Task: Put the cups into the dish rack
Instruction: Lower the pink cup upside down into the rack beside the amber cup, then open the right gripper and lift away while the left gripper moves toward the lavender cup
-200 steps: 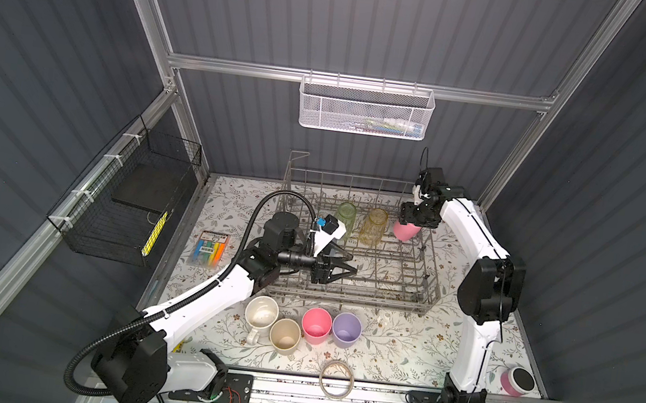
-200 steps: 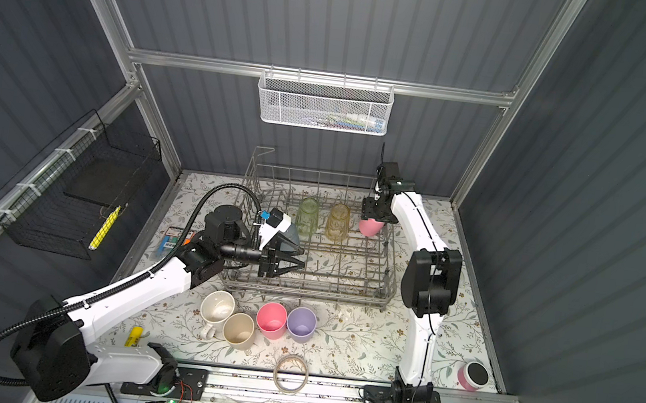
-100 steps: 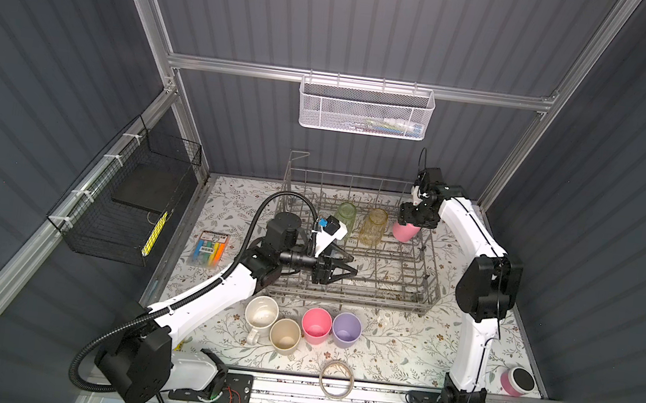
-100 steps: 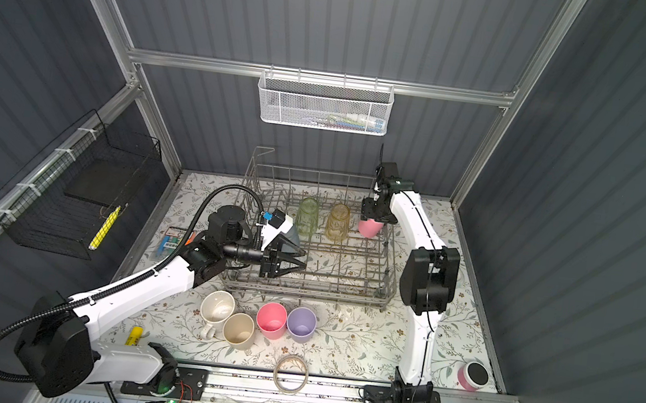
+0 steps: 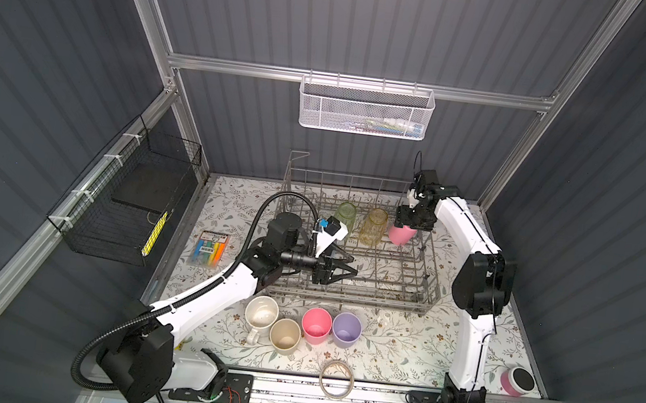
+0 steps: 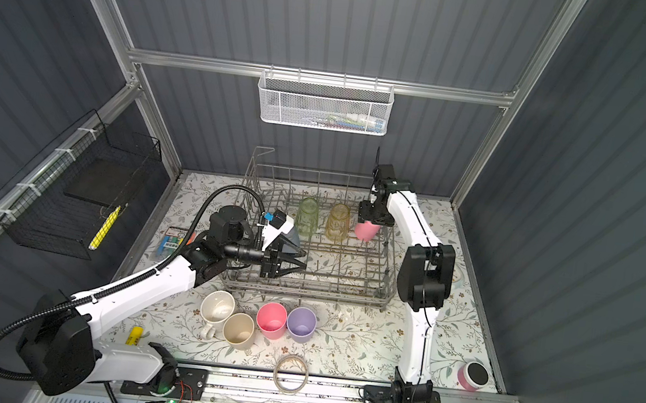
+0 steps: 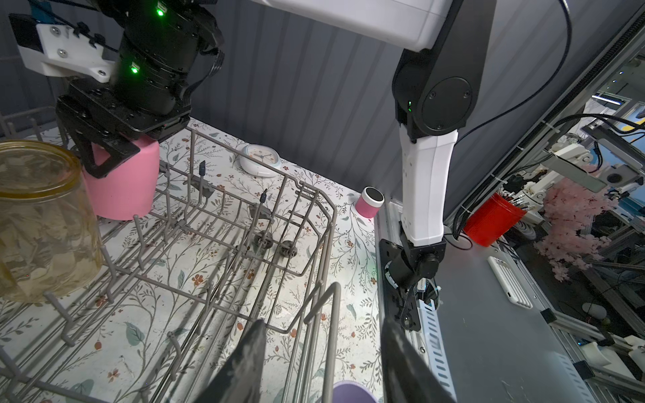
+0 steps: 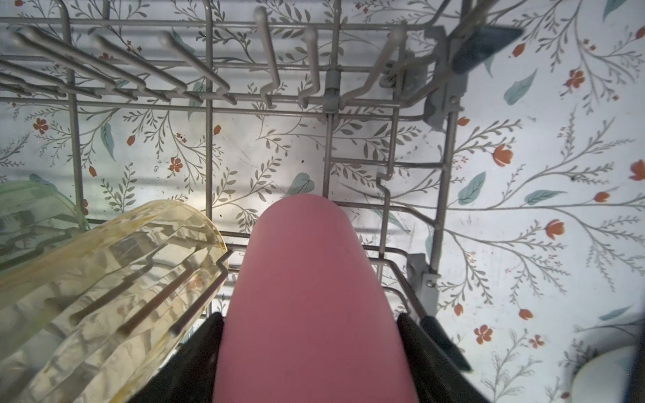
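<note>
So, the cup being handled: a smooth, matte pink cup (image 8: 307,279) is gripped from above by the right gripper (image 5: 408,226), with the black fingers (image 8: 432,335) pressed against opposite sides of its wall. It's placed at the far right corner of the large grey wire dish rack (image 5: 347,296). The mouth is pointed down and the closed end up, so the long axis is close to upright with a slight lean. Whether the rim is actually resting on the wires can't be told.

Just beside it in the same back row, a see-through amber tumbler (image 5: 372,227) with faceted, ribbed sides is parked upside down over the tines. A see-through green tumbler (image 5: 343,217) is stood next to that, also base up. The rack itself is made of thin metal rod, with rows of upright tines and raised sides.

The left gripper (image 5: 353,267) is held high over the front left part of the rack. Its dark fingers (image 7: 244,366) are spread apart and nothing is caught between them.

Four more are lined up on the floral-printed table (image 5: 400,346) just in front of the rack, all mouth up. These are a glossy white mug (image 5: 261,314) with a handle, a beige cup (image 5: 285,334), a second pink cup (image 5: 315,325) and a lilac cup (image 5: 346,329). The mug and beige one are touching, or near enough.
</note>
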Motion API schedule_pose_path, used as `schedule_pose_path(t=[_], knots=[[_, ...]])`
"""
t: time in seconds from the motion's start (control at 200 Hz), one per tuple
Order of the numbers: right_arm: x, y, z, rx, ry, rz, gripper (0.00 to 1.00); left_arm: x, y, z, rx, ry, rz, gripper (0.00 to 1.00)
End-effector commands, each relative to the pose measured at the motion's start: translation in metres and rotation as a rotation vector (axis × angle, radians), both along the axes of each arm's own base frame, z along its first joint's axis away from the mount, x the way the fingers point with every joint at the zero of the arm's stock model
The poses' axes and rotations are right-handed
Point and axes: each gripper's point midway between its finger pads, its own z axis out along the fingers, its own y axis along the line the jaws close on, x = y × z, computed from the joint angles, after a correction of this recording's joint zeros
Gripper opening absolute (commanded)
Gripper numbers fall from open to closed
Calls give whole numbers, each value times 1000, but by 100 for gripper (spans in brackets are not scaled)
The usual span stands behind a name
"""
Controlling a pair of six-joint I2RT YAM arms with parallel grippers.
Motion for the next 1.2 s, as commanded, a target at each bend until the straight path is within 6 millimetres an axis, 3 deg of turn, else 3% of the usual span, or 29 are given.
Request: schedule_pose_path(t=[0.0, 0.195, 0.45, 0.956, 1.196], knots=[[-6, -3, -6, -11, 31, 0, 75, -1, -3, 8, -14, -26, -27, 53], [-6, -4, -6, -17, 25, -6, 87, -1, -3, 6, -11, -23, -28, 53], [-4, -6, 10, -18, -18, -20, 94, -2, -2, 6, -12, -25, -27, 53], [-22, -9, 98, 42, -227, -42, 99, -2, -2, 9, -16, -29, -24, 53], [-56, 12, 150, 232, -395, 23, 99, -3, 1, 11, 25, -49, 0, 53]])
